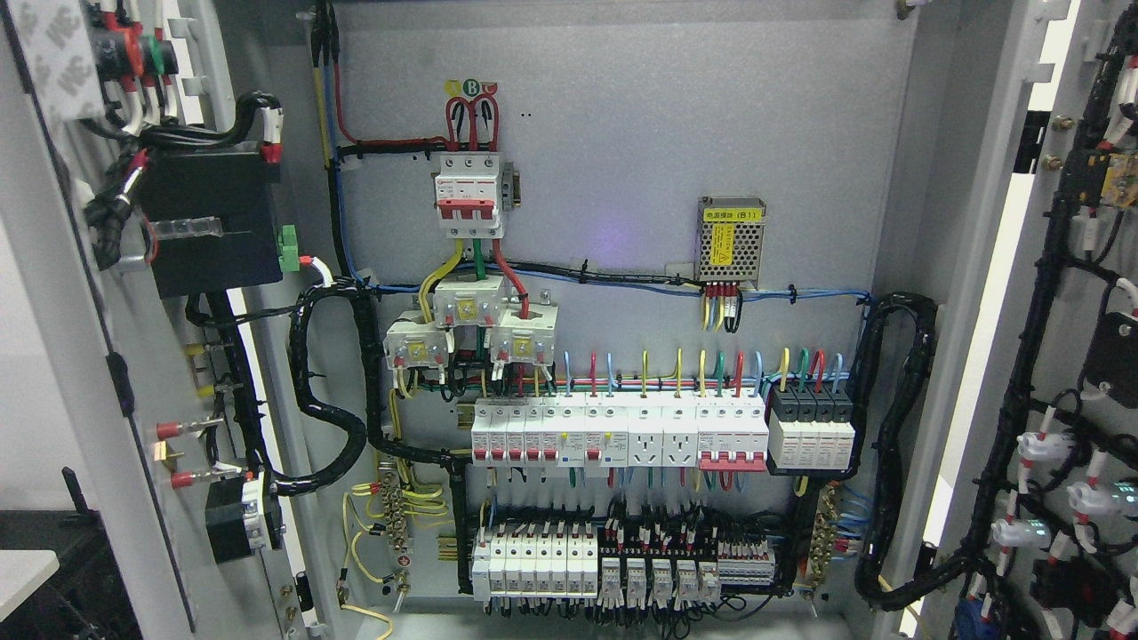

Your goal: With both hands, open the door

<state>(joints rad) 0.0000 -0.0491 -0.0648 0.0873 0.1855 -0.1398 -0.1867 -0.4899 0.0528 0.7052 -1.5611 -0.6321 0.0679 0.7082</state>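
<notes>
Both grey cabinet doors, left door (pixel 62 356) and right door (pixel 1067 356), stand swung wide open, wiring on their inner faces.

Both grey metal cabinet doors, left (pixel 53 356) and right (pixel 1080 373), run off the picture's edges; the yellow power-supply label (pixel 731 214) is too small to read.

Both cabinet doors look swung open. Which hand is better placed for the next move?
Neither: no hand shows in the head view. The left door and right door both stand wide open.
</notes>
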